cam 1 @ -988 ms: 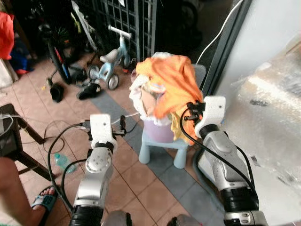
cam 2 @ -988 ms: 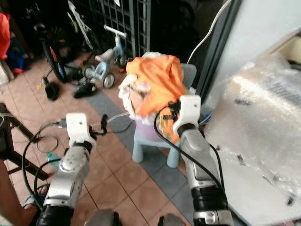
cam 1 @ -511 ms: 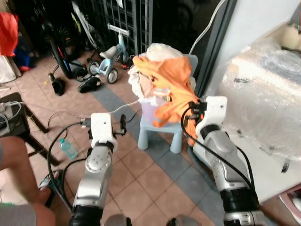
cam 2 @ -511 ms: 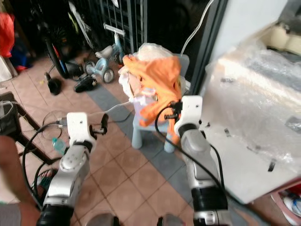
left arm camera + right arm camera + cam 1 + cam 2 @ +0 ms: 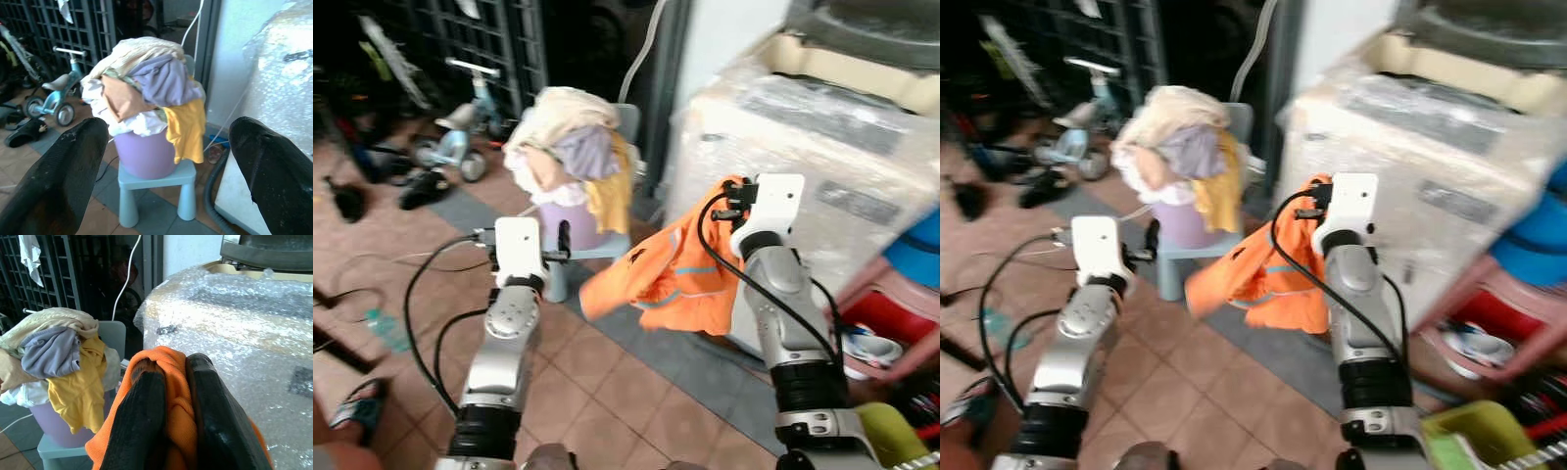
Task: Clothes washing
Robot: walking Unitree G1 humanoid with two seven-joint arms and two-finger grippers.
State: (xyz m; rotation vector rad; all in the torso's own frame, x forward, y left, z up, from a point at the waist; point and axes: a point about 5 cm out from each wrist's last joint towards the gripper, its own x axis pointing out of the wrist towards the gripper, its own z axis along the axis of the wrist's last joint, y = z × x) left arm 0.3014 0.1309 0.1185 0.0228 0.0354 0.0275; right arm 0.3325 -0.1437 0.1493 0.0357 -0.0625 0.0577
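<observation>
We can read no text, brand, number or sign anywhere. The washer (image 5: pixel 822 127) carries dark label-like patches under its bubble wrap (image 5: pixel 234 313), but they are too blurred for us to make out any letters. The orange garment (image 5: pixel 671 279) shows pale stripes and a small dark mark, and we cannot read either as writing.
</observation>
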